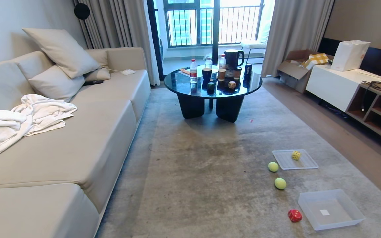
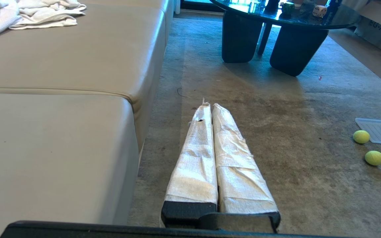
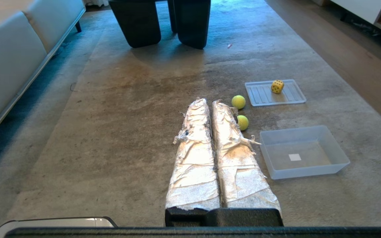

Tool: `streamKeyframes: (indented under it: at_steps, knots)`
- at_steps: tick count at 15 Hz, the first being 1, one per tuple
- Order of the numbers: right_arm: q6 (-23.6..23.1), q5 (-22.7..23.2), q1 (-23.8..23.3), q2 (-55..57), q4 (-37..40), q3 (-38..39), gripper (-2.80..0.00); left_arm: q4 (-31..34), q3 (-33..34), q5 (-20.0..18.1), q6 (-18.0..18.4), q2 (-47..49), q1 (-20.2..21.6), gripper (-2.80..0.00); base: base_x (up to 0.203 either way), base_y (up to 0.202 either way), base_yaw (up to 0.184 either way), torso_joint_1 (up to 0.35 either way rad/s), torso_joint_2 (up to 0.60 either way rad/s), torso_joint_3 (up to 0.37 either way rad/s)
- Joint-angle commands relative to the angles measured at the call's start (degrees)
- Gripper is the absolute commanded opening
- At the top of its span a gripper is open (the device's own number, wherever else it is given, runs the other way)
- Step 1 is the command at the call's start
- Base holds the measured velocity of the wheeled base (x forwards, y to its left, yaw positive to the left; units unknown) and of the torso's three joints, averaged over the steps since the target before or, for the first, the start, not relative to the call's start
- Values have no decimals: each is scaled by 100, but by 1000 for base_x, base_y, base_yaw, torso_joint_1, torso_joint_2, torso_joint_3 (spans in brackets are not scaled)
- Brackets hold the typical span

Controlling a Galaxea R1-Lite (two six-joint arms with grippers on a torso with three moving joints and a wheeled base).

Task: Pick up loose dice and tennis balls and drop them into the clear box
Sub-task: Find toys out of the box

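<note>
Both pincers closed, empty: left pincer (image 2: pixel 210 107), right pincer (image 3: pixel 208 102), above the rug (image 1: pixel 210 165). Clear box (image 1: pixel 352 223) near right. Red die (image 1: pixel 294 215) just left of it. Two tennis balls (image 1: pixel 280 183) farther. Yellow die (image 1: pixel 296 155) on lid (image 1: pixel 306 163). Green die (image 1: pixel 211 86) and beige die (image 1: pixel 232 84) on far table (image 1: pixel 177 86).

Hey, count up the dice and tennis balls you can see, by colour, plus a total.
Red dice: 1
Yellow dice: 1
Dark green dice: 1
Beige dice: 1
Yellow-green tennis balls: 2
Total: 6

both grippers' long jaws are wrapped in wrinkled white tape, black-based.
</note>
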Motion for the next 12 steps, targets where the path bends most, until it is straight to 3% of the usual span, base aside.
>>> streamKeyframes:
  at_steps: [1,12]
  knots:
    - [-2,0,0,-1,2,0,-280,5,0,5,3,0,0,-280,0,0,0,0,0,0]
    - [6,0,0,-1,2,0,-280,-9,0,5,1,0,0,-280,0,0,0,0,0,0]
